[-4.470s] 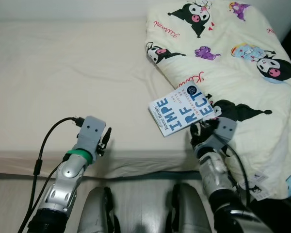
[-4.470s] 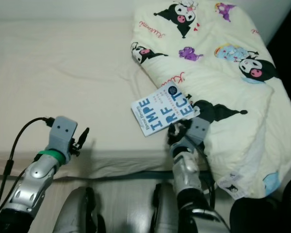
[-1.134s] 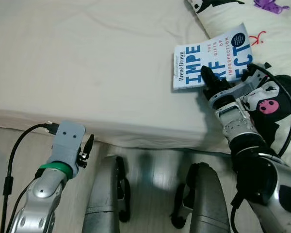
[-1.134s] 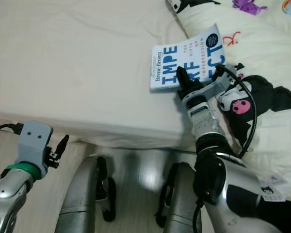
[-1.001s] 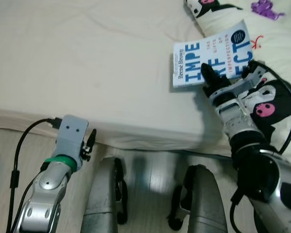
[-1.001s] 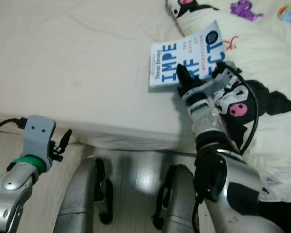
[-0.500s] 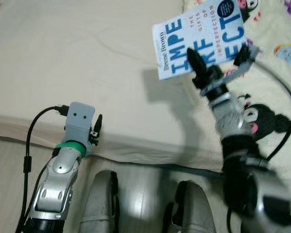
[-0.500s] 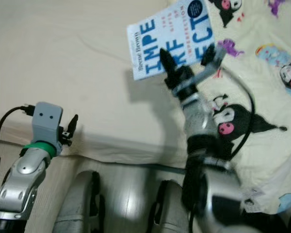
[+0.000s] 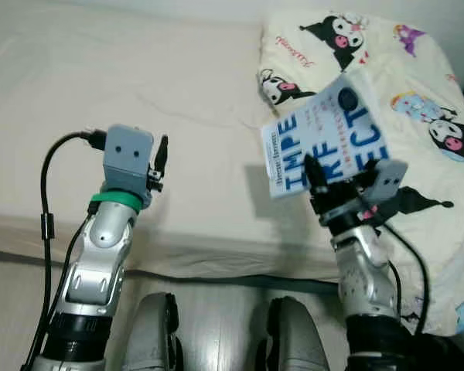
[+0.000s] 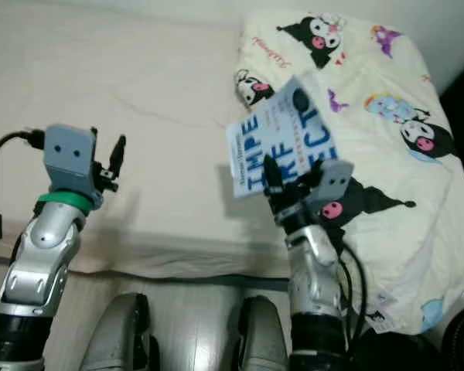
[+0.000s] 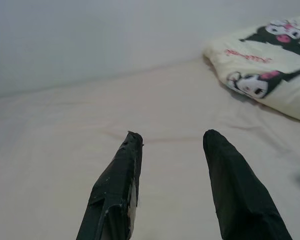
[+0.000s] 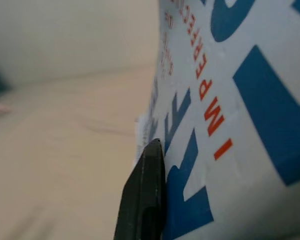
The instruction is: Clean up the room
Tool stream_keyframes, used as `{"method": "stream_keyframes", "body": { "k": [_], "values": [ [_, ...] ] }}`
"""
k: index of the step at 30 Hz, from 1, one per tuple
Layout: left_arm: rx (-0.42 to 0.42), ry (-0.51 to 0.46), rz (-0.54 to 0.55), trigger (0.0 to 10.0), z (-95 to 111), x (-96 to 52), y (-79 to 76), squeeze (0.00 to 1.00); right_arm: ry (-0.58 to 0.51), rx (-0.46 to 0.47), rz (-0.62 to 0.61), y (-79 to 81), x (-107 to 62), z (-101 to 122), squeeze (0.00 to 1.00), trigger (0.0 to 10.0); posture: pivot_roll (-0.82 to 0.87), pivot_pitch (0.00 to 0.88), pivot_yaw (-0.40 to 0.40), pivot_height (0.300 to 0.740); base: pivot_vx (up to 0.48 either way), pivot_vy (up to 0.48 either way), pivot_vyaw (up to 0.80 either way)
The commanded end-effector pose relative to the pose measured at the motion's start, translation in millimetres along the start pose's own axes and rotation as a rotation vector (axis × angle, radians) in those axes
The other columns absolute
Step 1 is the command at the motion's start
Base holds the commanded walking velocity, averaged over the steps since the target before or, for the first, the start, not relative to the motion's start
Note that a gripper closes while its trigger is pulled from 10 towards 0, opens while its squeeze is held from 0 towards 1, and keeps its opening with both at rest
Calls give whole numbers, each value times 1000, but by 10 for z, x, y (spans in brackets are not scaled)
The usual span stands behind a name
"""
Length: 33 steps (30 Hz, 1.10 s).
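Nearest us, our two silver arms reach forward over the pale wooden floor toward the edge of the wide bed with its cream sheet.

Our right gripper has its jaws clamped on the lower edge of the white paperback book with large blue lettering. One black finger lies flat against the cover in the right wrist view. The book is lifted clear of the sheet and tilted, cover toward our head camera, so we judge it is being carried off the bed to be put away. A pinch at one edge leaves the weight hanging out beyond the fingers, so the book could swing or slip if we turn sharply.

Our left gripper hovers above the bare sheet with its jaws apart and nothing between them, free to steady the book or take the next item.

Beyond the book, the cream quilt printed with black cartoon characters lies bunched against the right side of the bed; it probably needs straightening later.
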<state>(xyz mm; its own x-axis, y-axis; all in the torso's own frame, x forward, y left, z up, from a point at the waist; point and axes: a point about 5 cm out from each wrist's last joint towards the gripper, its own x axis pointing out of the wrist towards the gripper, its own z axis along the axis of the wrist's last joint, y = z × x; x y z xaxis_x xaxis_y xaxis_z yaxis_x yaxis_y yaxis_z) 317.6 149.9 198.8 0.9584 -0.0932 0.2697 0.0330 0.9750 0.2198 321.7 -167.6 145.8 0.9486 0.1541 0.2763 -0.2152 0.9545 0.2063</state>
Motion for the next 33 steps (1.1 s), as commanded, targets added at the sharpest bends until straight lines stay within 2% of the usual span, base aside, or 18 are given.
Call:
{"method": "stream_keyframes", "body": {
  "k": [1,2,3,4,9,11,23,33],
  "values": [
    [7,44,-20,10000,-134,-63,-55,0,-29,-95,-29,57,-17,62,0,10000,-15,29,24,596,0,0,0],
    [8,65,-26,10000,-188,-87,-82,0,6,-165,-64,62,-34,0,0,10000,-14,25,25,596,0,0,0],
    [8,65,-26,10000,-188,-87,-82,0,6,-165,-64,62,-34,0,0,10000,-14,25,25,596,0,0,0],
    [8,78,-28,10000,-221,-101,-97,0,28,-211,-84,58,-43,-40,0,10000,-14,25,25,596,0,0,0],
    [6,103,-25,10000,-292,-117,-117,0,37,-238,-118,36,-49,-89,0,10000,-11,21,24,596,0,0,0],
    [1,133,2,10000,-379,-125,-105,0,41,-275,-136,42,-42,-110,0,10000,-9,19,20,596,0,0,0],
    [-14,157,34,10000,-453,-109,-101,0,45,-338,-175,52,-30,-147,0,10000,-5,23,20,636,0,0,0],
    [-34,166,28,10000,-475,-92,-137,0,44,-345,-181,47,-33,-163,0,10000,-3,25,20,676,0,0,0]
  ]
}}
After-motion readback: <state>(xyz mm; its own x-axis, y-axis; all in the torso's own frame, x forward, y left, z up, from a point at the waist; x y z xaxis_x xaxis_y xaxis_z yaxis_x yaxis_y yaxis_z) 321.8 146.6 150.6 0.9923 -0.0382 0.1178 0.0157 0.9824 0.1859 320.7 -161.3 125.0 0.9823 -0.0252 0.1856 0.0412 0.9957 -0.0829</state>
